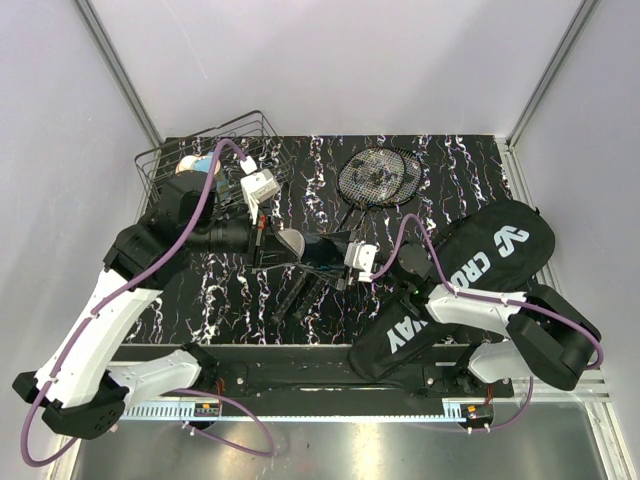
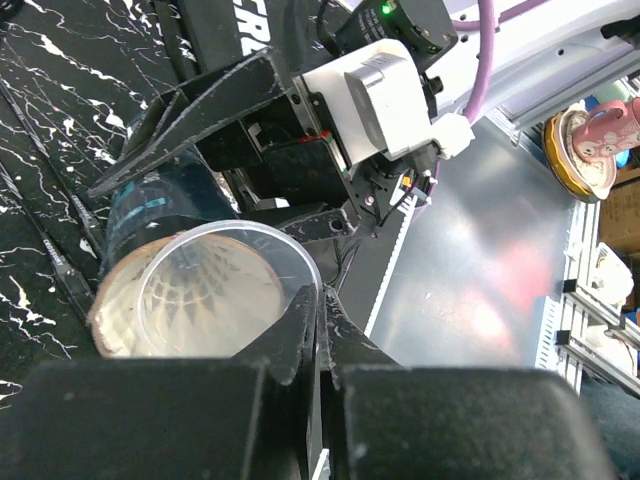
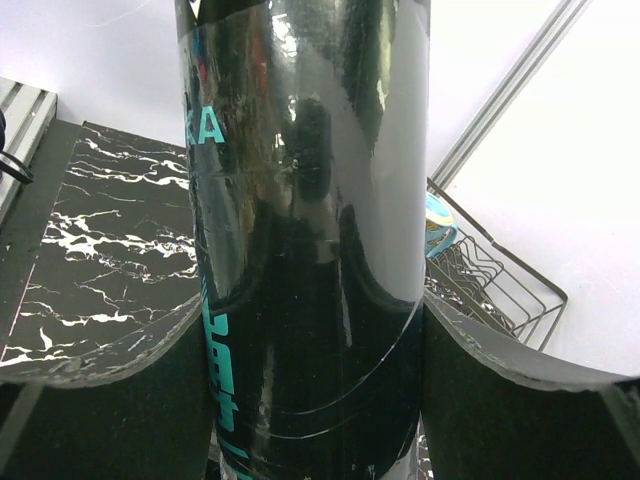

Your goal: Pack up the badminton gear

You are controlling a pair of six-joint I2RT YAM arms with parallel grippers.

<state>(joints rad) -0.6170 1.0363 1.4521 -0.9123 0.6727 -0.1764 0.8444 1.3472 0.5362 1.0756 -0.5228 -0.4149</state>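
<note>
My right gripper [image 1: 332, 257] [image 3: 310, 345] is shut on the long black tube [image 1: 308, 250] [image 3: 310, 200], holding it level above the middle of the table. A clear cap [image 2: 228, 285] sits at the tube's [image 2: 150, 215] open end, and white shuttlecock feathers [image 2: 185, 300] show through it. My left gripper [image 1: 263, 245] [image 2: 322, 300] is shut, pinching the cap's thin rim. Two black rackets [image 1: 378, 177] lie at the back of the table, heads overlapping and handles [image 1: 292, 297] pointing toward me. The black CROSSWAY bag [image 1: 470, 285] lies at the right, partly under my right arm.
A black wire basket [image 1: 215, 150] [image 3: 490, 275] holding patterned mugs [image 1: 198, 165] [image 3: 440, 225] stands at the back left corner. A metal rail [image 1: 330, 405] runs along the table's near edge. White walls close in the back and both sides.
</note>
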